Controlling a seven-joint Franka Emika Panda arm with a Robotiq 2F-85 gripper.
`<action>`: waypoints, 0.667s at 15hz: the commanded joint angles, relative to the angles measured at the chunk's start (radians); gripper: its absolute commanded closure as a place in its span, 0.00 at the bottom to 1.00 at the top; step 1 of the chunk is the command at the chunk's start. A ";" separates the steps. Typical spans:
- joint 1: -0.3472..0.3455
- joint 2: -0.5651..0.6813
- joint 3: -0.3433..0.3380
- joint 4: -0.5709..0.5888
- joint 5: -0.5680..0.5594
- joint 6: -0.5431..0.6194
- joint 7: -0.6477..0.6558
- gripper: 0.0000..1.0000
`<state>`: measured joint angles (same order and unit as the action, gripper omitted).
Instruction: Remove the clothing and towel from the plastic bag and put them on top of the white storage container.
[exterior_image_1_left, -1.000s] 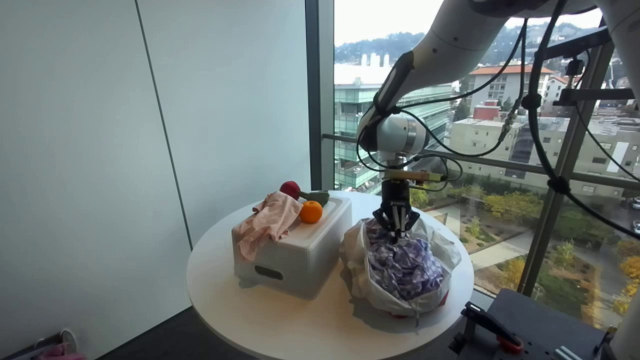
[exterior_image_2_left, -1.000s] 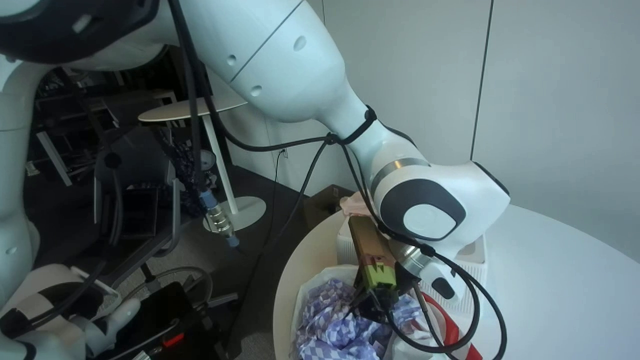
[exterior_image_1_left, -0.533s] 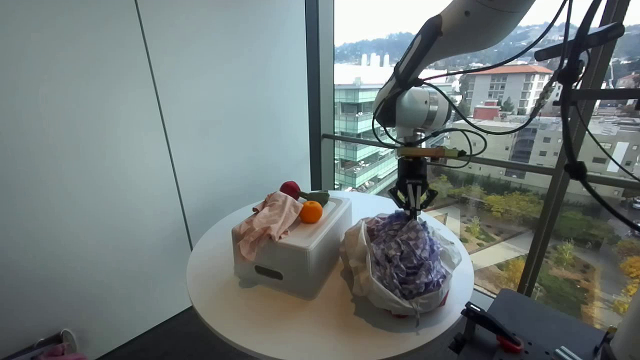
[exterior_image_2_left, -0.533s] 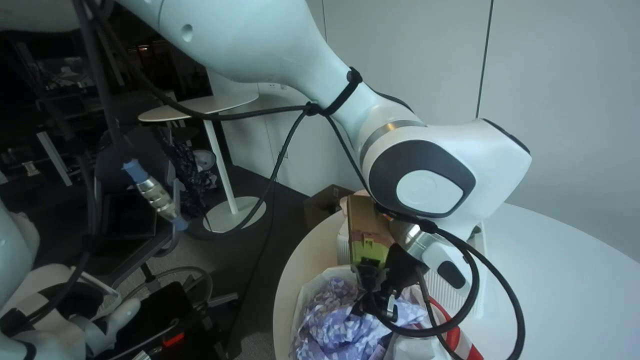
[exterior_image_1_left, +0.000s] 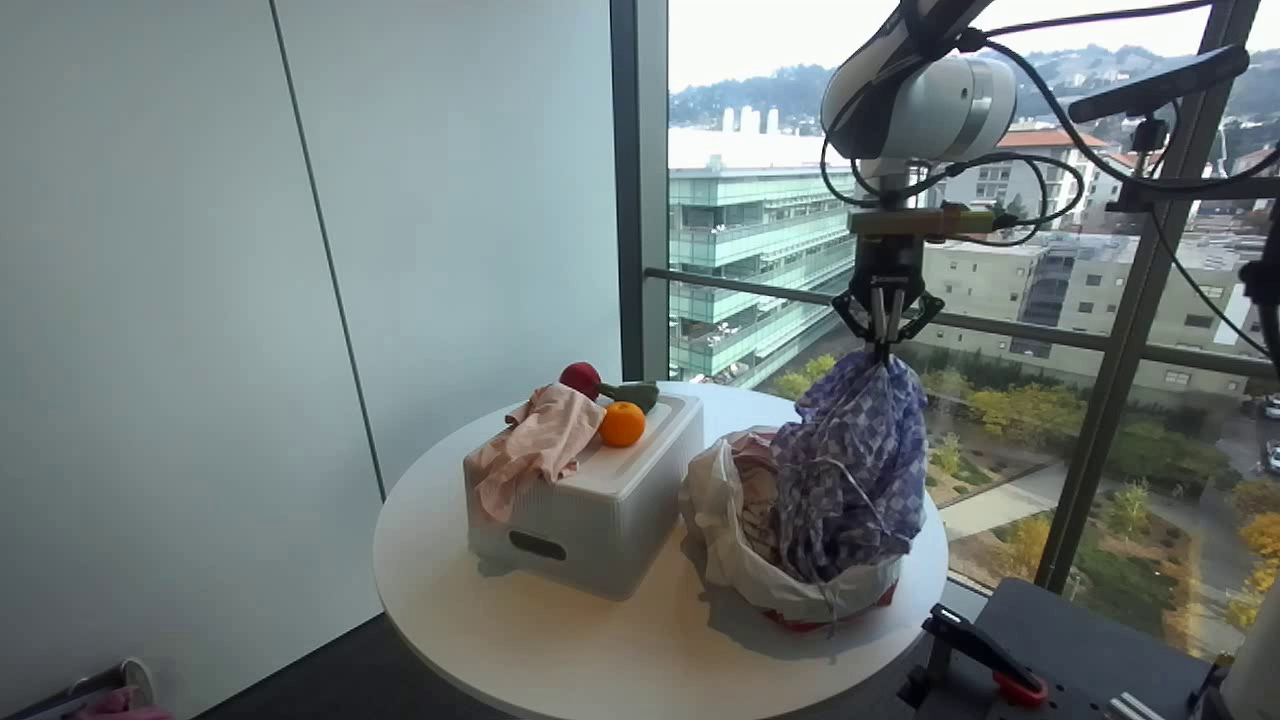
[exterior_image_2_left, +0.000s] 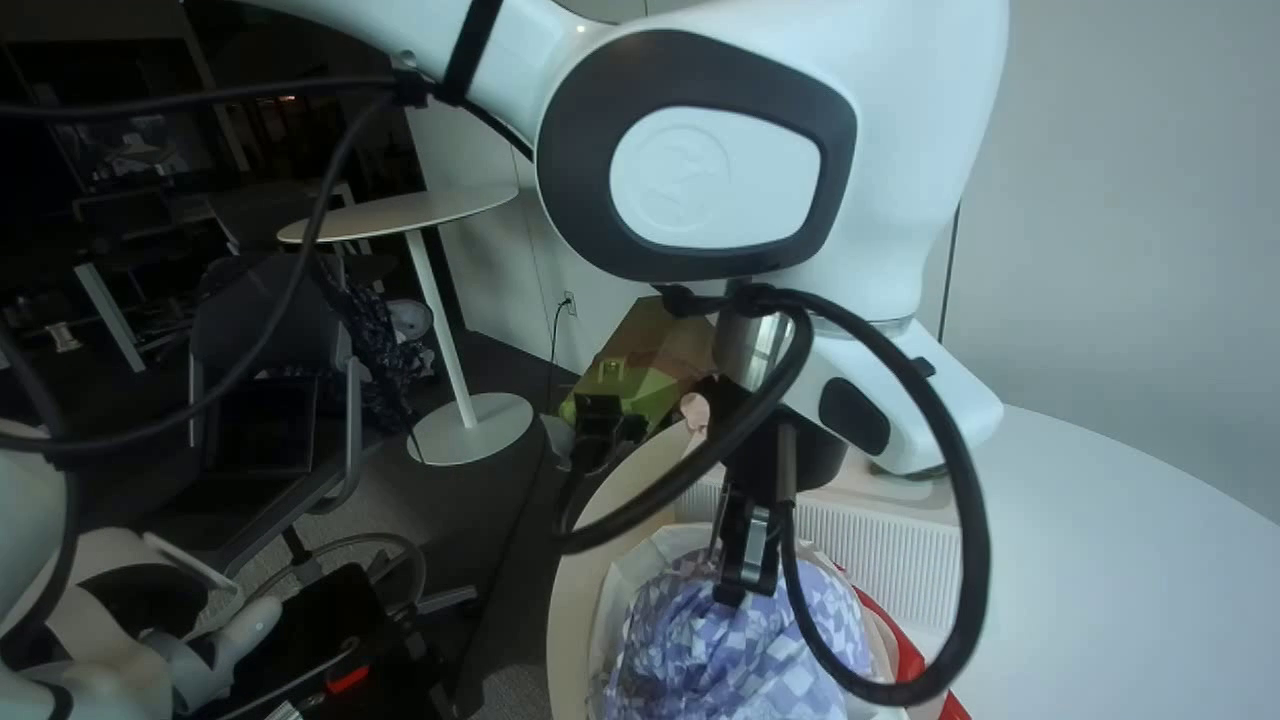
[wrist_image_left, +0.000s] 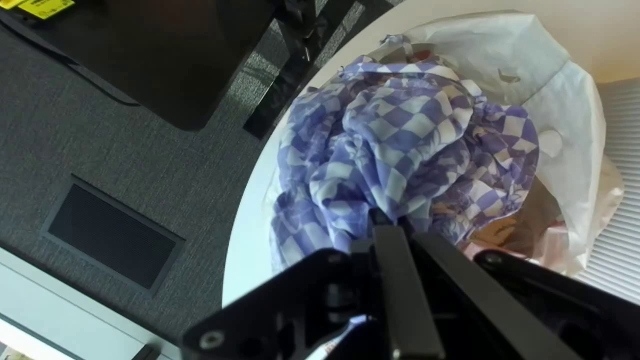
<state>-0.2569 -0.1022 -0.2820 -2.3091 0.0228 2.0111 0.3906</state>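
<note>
– what is the gripper (exterior_image_1_left: 882, 352) holding?
– a purple checked cloth (exterior_image_1_left: 850, 465), pinched by its top; lower folds at the mouth of the plastic bag (exterior_image_1_left: 714, 505).
– and next to the bag?
– the white storage container (exterior_image_1_left: 597, 525), a pink cloth (exterior_image_1_left: 545, 440) and an orange (exterior_image_1_left: 622, 425) on top.

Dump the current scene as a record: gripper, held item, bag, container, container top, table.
gripper: closed, gripping purple checked cloth
held item: hangs from gripper; lower part at the bag's opening, unclear if fully out
plastic bag: open, beside the container; pinkish-tan contents visible inside, apparently fabric
white storage container: on the table
container top: pink cloth draped over an edge, orange, red round item, dark green item
table: round, white; bears bag and container
</note>
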 joint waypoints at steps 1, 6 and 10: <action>-0.033 -0.248 0.049 -0.068 -0.172 -0.015 0.163 0.97; -0.078 -0.424 0.194 0.038 -0.363 -0.139 0.305 0.97; -0.062 -0.509 0.307 0.166 -0.478 -0.241 0.323 0.98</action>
<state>-0.3169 -0.5627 -0.0532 -2.2372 -0.3796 1.8389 0.6869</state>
